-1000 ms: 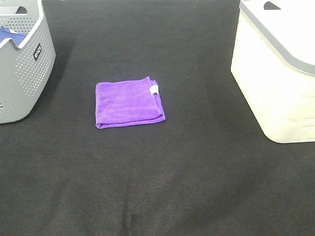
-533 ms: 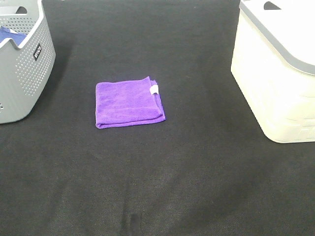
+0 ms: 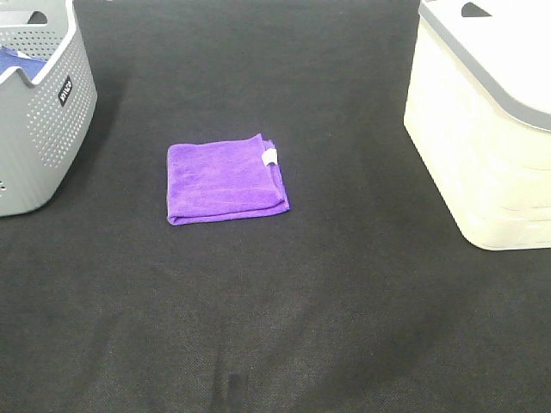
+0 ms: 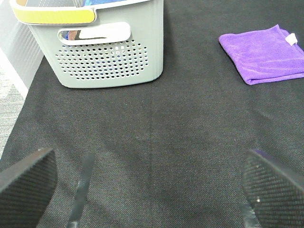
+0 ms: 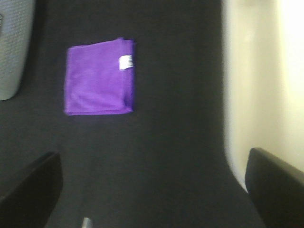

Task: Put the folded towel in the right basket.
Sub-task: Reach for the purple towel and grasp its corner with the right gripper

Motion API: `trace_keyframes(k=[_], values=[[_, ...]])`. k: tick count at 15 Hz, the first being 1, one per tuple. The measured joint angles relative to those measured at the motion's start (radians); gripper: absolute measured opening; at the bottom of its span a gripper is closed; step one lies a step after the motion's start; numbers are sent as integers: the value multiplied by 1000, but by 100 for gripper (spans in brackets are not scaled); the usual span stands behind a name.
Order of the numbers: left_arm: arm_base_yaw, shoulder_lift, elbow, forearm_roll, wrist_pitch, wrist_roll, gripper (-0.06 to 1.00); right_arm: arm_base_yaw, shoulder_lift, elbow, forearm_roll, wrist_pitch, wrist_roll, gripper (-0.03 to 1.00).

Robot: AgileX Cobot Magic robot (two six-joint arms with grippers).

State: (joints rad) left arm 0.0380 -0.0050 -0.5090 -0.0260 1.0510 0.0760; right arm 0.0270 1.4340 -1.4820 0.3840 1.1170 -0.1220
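Purple folded towel [image 3: 225, 182] flat on the black table cover [image 3: 344, 301], white tag [image 3: 269, 156] at one edge. Lies well ahead of the left pincer [image 4: 149, 171], off toward its right finger, untouched. Fingers there spread wide, holding nothing. Grey perforated basket [image 4: 111, 57] ahead toward its left finger, blue cloth [image 3: 15, 62] inside. Likewise spread wide and bare, the right pincer [image 5: 154, 166]; towel ahead toward its left finger, cream right basket [image 5: 256, 85] just beside its right finger. Between pincers and towel, plain table cover.
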Motion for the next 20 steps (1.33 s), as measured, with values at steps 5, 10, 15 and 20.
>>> trace_keyframes(k=[5, 10, 15, 20], values=[[0, 0, 0, 0, 0, 0, 99, 215, 557, -275, 164, -45, -61, 95], [0, 0, 0, 0, 0, 0, 99, 216, 906, -499, 252, -47, -95, 94], [0, 0, 0, 0, 0, 0, 99, 226, 1077, -555, 276, -80, -95, 94], [0, 0, 0, 0, -1, 0, 99, 237, 1106, -569, 300, -121, -93, 92]])
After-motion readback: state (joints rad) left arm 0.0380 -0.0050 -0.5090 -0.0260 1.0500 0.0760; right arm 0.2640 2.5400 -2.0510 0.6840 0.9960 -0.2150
